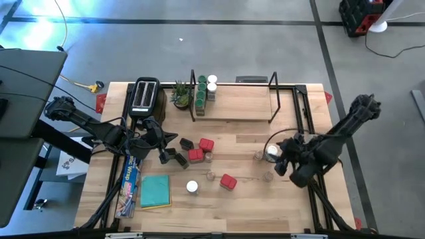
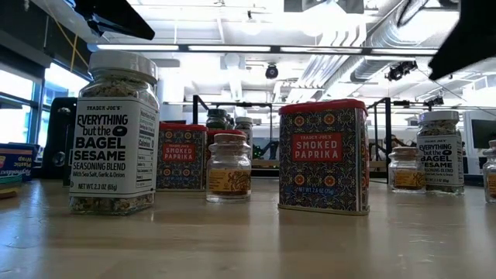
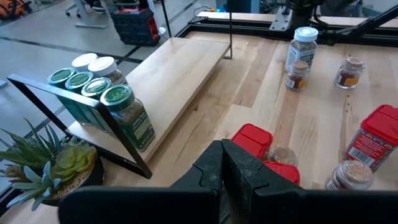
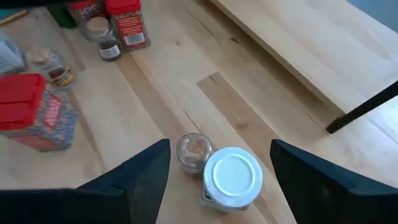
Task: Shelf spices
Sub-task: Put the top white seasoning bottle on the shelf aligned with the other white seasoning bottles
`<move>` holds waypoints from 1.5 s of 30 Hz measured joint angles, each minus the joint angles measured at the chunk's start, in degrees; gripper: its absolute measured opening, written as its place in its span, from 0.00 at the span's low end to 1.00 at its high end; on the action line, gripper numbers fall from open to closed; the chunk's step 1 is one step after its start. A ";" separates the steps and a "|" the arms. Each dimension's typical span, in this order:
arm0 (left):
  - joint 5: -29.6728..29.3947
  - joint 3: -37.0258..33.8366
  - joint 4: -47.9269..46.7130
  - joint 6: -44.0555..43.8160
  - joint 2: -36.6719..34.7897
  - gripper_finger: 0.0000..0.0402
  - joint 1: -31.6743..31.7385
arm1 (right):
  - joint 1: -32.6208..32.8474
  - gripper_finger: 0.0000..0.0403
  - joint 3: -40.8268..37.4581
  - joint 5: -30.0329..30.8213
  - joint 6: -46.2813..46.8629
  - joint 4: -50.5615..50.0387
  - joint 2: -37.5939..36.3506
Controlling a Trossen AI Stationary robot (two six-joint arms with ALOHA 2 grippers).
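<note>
right claw (image 4: 219, 177) part open, empty, over white-lidded clear seasoning jar (image 4: 232, 176) on light-wood desk (image 4: 155, 93) | risk: finger clips tiny clear jar (image 4: 193, 151) touching it | left claw (image 3: 222, 176) closed, empty | raised light-wood shelf (image 1: 239, 101) holds few jars | labels: "TRADER JOE'S EVERYTHING but the BAGEL SESAME", "SMOKED PAPRIKA"

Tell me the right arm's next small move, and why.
Probably lower the right gripper straight down and close on the white-lidded jar. Its fingers are open on either side of the lid, and a tiny clear jar stands close beside it, so a straight descent should avoid knocking that one.
</note>
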 joint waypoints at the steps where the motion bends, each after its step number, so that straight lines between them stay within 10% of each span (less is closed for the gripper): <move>1: 0.00 0.00 -0.01 0.00 0.00 0.01 0.00 | 1.10 0.68 -1.60 1.26 1.66 1.19 0.61; 23: 0.00 0.00 0.20 -1.51 0.00 0.01 0.00 | 4.33 0.67 -15.51 11.54 25.89 8.87 14.17; 31: -0.02 0.00 0.49 -1.50 0.03 0.01 0.00 | 1.63 0.47 -14.45 13.24 25.10 10.85 14.45; 38: -0.46 0.00 2.03 0.29 0.03 0.01 0.00 | -8.35 0.47 -7.21 14.43 5.48 11.24 10.82; 45: -0.46 0.02 3.21 2.07 0.03 0.01 0.00 | -26.79 0.47 -2.87 -1.15 -47.47 38.31 3.85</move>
